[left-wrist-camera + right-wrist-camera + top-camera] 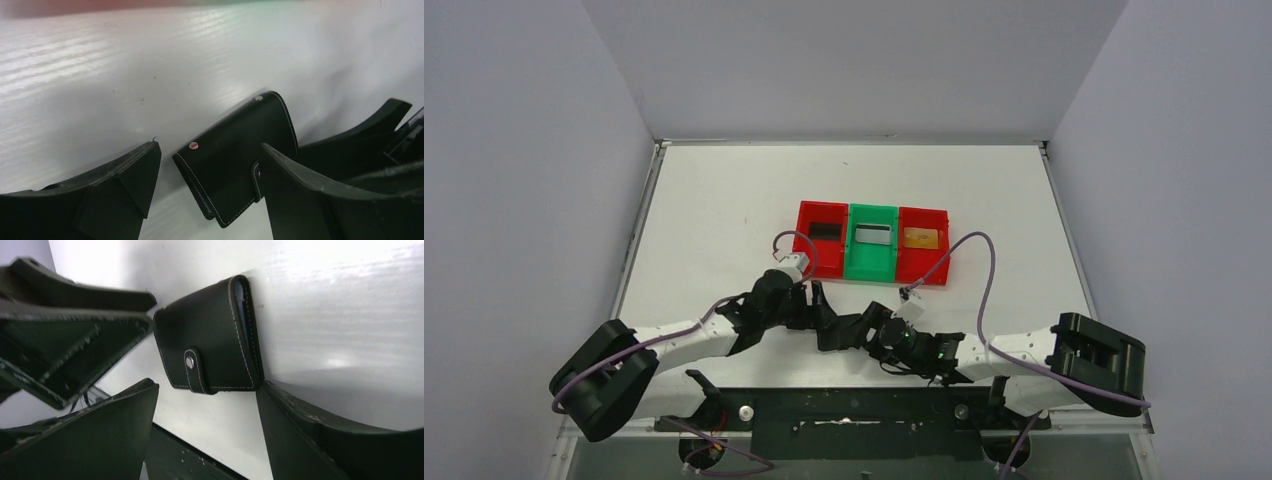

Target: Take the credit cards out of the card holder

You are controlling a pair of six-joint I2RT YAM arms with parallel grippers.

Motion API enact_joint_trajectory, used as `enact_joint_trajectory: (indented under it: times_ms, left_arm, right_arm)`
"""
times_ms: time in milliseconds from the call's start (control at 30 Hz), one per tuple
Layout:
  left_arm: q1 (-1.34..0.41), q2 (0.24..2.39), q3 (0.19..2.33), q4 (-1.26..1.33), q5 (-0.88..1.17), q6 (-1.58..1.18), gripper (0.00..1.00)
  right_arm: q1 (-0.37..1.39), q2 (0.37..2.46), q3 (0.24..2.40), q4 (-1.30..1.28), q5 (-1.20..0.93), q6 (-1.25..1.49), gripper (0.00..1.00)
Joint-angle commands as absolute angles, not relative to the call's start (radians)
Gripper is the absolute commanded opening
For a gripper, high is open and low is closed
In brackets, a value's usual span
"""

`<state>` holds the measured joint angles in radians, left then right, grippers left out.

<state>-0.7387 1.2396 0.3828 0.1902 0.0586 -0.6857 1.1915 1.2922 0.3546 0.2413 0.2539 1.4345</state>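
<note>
The card holder (pixel 240 150) is a black bifold wallet, lying snapped shut on the white table. My left gripper (pixel 210 146) is open and straddles it, with a gap on the left side. Its right finger (pixel 300 195) covers part of the snap tab. My right gripper (pixel 207 386) is also open, its tips just short of the card holder (pixel 210 340). In the top view both grippers, left (pixel 827 318) and right (pixel 864 325), meet near the table's front edge and partly hide the holder. A gold credit card (pixel 921 238) lies in the right red tray.
A row of three trays stands mid-table: a red tray (pixel 808 250) with a dark rectangle, a green tray (pixel 871 264) with a pale rectangle, and a red tray (pixel 924 270). The left gripper's fingers (pixel 75 340) show close by in the right wrist view. Purple cables loop over both arms.
</note>
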Motion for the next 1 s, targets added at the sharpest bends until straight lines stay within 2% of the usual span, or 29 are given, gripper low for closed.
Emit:
enact_joint_trajectory:
  times_ms: [0,167,633,833,967]
  left_arm:
    - [-0.746,1.259,0.372,0.327,0.155,-0.668,0.70]
    - [-0.775,1.239,0.285,0.440,0.174,-0.751,0.68]
    - [-0.971,1.254,0.190,0.576,-0.010,-0.951,0.64]
    - [-1.007,1.218,0.239,0.406,-0.089,-0.964,0.60]
    - [-1.015,1.162,0.217,0.418,-0.114,-0.977,0.60]
  right_arm:
    - [1.122,1.313,0.368,0.284,0.274,1.420,0.74]
    - [1.014,1.307,0.364,0.347,0.135,1.322,0.75]
    - [0.811,1.312,0.441,0.305,-0.075,1.150,0.76]
    - [0.831,1.266,0.618,-0.092,0.140,1.011,0.82]
    - [0.878,1.212,0.643,-0.257,0.256,1.037,0.87]
